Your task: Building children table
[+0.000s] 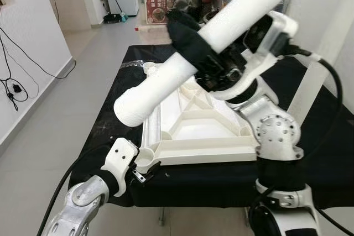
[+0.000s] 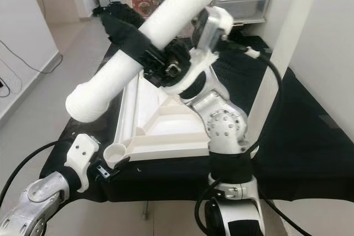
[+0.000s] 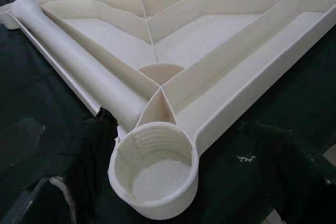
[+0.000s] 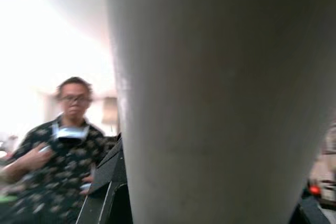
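Black cloth covers the table (image 1: 310, 164); on it lies the cream plastic tabletop (image 1: 193, 131), upside down, stiffening ribs showing, smooth and slightly glossy. One leg (image 2: 282, 53) already stands upright at its right side, another leg (image 3: 73, 66) lies flat along the left edge. Right tool (image 1: 191, 45) is clamped on a third leg (image 1: 182, 70), a smooth white tube carried tilted above the tabletop, lower end pointing near-left. Left tool (image 3: 168, 182) sits at the near-left corner, fingers (image 3: 79, 156) apart, straddling the round threaded socket (image 3: 155, 169) without gripping it.

Likely step: seat the carried leg in that socket. Bring the tube vertical first, centre its end over the cup, lower straight, then twist to catch the threads. Left tool should steady the corner so the tabletop doesn't slide on the cloth. A person (image 4: 58, 145) stands in the background.
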{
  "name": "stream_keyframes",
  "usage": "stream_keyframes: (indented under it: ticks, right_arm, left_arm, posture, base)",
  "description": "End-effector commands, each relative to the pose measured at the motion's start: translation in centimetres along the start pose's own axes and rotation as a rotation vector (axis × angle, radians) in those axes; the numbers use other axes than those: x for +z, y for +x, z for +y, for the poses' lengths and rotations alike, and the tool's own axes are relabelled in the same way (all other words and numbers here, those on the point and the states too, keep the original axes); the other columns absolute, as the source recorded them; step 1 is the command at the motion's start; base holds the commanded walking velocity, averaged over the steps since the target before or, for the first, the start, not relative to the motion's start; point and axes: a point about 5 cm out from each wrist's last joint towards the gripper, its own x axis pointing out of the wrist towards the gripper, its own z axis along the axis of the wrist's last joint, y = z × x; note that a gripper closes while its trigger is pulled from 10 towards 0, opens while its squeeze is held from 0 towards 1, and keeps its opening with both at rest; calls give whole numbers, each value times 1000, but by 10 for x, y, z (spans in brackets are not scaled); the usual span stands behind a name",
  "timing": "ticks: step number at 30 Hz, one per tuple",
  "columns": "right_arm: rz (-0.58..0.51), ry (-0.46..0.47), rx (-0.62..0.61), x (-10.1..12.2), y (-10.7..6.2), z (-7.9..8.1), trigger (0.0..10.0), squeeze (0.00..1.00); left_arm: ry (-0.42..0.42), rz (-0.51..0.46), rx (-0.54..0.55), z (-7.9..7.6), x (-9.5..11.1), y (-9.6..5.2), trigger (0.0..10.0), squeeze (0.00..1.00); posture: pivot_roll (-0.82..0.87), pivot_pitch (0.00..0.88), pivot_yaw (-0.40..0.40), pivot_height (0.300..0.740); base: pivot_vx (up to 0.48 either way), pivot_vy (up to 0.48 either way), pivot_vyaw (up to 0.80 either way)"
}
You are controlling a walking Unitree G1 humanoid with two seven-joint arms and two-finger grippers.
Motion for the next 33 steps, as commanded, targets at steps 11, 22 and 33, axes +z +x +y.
stream_keyframes:
  ticks: [11,22,33]
  right_arm:
    - [50,44,158,-11,2,20,0,0]
    - [74,47,152,-14,-2,20,0,0]
    - [239,-76,-402,-35,-9,-39,0,0]
  left_arm:
    - [0,20,-19,-2,-6,1,10000,0]
    - [-7,14,-29,-1,-4,0,10000,0]
    - [-7,3,-29,4,0,0,10000,0]
  posture:
    - [91,0,-1,740]
    - [95,0,2,740]
    - [98,0,6,740]
  base:
    - [0,0,0]
    - [0,0,0]
    - [0,0,0]
